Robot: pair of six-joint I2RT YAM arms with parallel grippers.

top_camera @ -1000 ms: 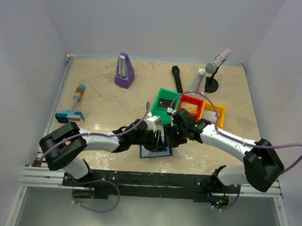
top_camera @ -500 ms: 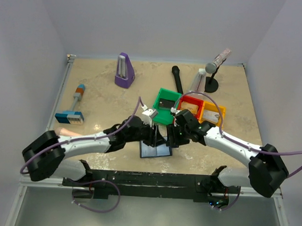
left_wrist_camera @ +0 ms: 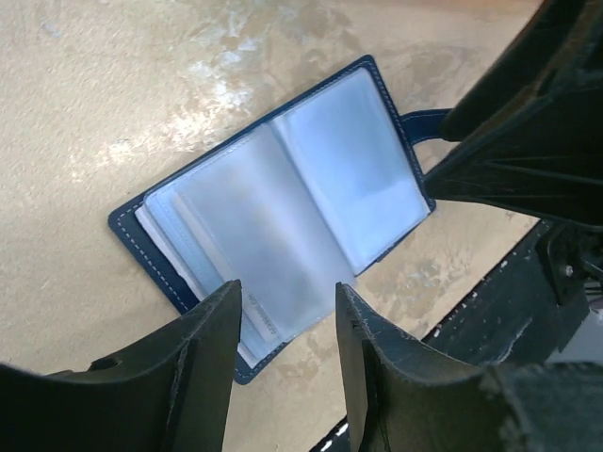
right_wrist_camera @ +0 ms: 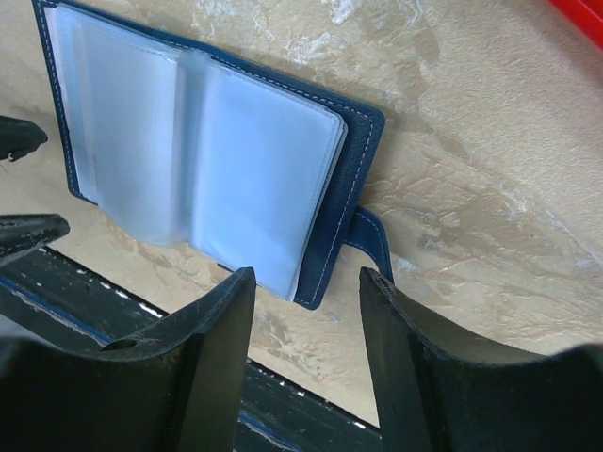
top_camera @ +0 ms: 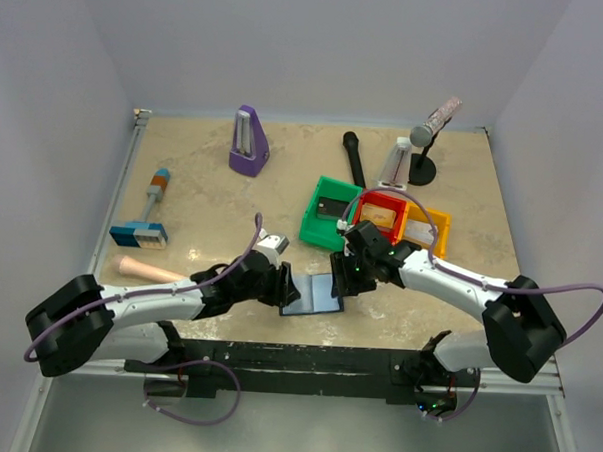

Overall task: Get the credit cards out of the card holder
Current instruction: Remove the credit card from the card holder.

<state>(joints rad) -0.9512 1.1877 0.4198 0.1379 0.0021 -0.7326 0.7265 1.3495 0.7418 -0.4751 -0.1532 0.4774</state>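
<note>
The card holder (top_camera: 316, 295) lies open and flat near the table's front edge. It is dark navy with pale blue-grey sleeves, and it shows in the left wrist view (left_wrist_camera: 283, 212) and the right wrist view (right_wrist_camera: 198, 155). Its snap tab (right_wrist_camera: 373, 241) sticks out at the right. No card face shows in the sleeves. My left gripper (top_camera: 283, 285) (left_wrist_camera: 287, 315) is open and empty at the holder's left edge. My right gripper (top_camera: 345, 278) (right_wrist_camera: 306, 297) is open and empty over its right edge. A tan flat card (top_camera: 380, 218) lies in the red bin (top_camera: 387, 198).
A green bin (top_camera: 312, 218) holds a black flat rectangle (top_camera: 331, 208). An orange bin (top_camera: 439, 230) stands right of the red one. A purple metronome (top_camera: 248, 142), black microphone (top_camera: 353, 158), microphone stand (top_camera: 423, 141), blue-handled tool (top_camera: 141, 229) and pink stick (top_camera: 149, 270) stand around.
My left gripper has drawn back to the left and lower. The card holder still lies open flat. The right gripper has barely moved.
</note>
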